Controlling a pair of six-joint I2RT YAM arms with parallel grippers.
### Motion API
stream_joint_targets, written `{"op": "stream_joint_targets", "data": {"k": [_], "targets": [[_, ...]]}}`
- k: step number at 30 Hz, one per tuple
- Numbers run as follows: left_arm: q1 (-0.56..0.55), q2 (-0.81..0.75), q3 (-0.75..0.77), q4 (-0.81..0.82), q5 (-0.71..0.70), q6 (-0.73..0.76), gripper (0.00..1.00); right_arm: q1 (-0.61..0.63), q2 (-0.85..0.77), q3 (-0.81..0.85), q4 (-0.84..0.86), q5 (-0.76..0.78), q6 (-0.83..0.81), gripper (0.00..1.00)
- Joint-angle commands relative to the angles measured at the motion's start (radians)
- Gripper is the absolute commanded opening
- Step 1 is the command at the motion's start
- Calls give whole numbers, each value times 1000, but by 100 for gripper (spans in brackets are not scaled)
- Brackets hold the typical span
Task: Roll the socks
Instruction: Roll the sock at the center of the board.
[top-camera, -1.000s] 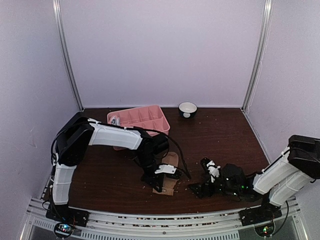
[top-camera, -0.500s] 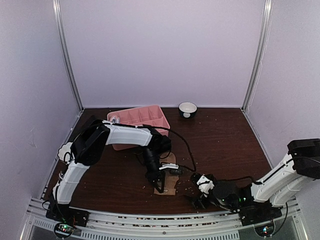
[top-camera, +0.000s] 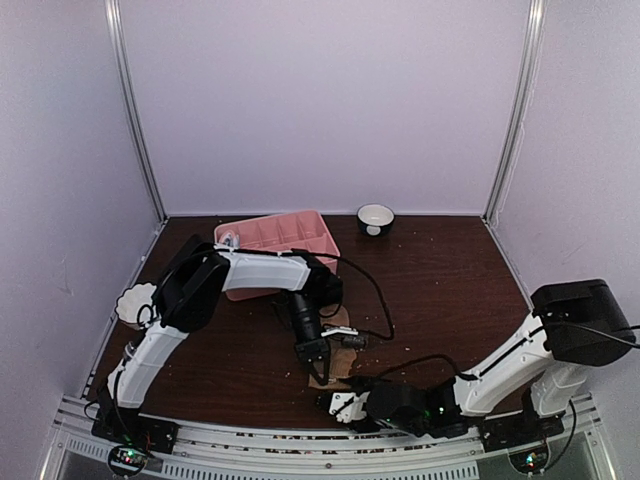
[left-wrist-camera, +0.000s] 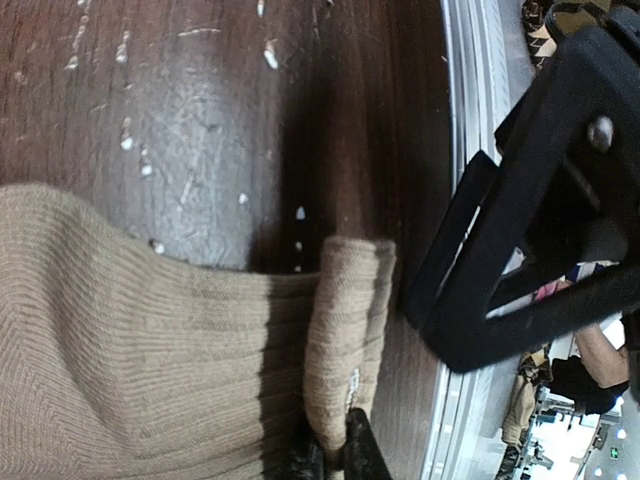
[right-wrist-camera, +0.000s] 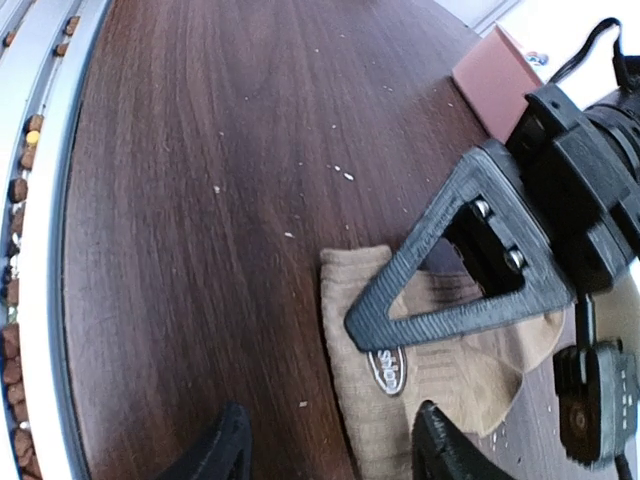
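A tan-brown sock lies flat on the dark table near its front edge; its ribbed cloth fills the left wrist view. My left gripper stands over the sock's near end, shut on the folded cuff edge, which is pinched between the fingertips. My right gripper lies low at the table's front edge, pointing at that same end. In the right wrist view it is open, one finger on bare wood and the other over the sock. No other sock is plainly visible.
A pink compartmented tray stands at the back left, with a small pale thing in its left corner. A small bowl sits behind the centre. A white scalloped object is at the left edge. Crumbs speckle the wood. The metal rail runs along the front.
My right arm has swung left along the front edge, bringing its gripper up to the sock's near end with jaws narrower. My left gripper stays shut on the cuff, shifted slightly.
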Motion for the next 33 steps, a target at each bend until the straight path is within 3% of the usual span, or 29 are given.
{"op": "stream_joint_targets", "data": {"k": [1, 5, 12, 19, 26, 28, 31, 33], "targets": [[-5, 102, -17, 57, -191, -2, 0, -57, 26, 34, -97, -75, -121, 53], [-6, 109, -9, 46, -187, 12, 0, -93, 36, 45, -122, -90, -170, 48], [-5, 128, 13, 8, -169, 36, 0, -113, 67, 85, -229, -122, -210, 29], [-3, 143, 56, -37, -153, 68, 0, -123, 88, 100, -256, -109, -182, 16], [9, 164, 94, -63, -150, 86, 0, -157, 81, 143, -354, -201, -75, 6], [15, 157, 97, -65, -143, 96, 6, -163, 86, 149, -378, -228, -37, 3], [22, 117, 71, -28, -180, 98, 39, -173, 93, 156, -417, -276, 29, 0], [35, 49, 26, 31, -205, 82, 46, -184, 107, 160, -437, -339, 74, 0]]}}
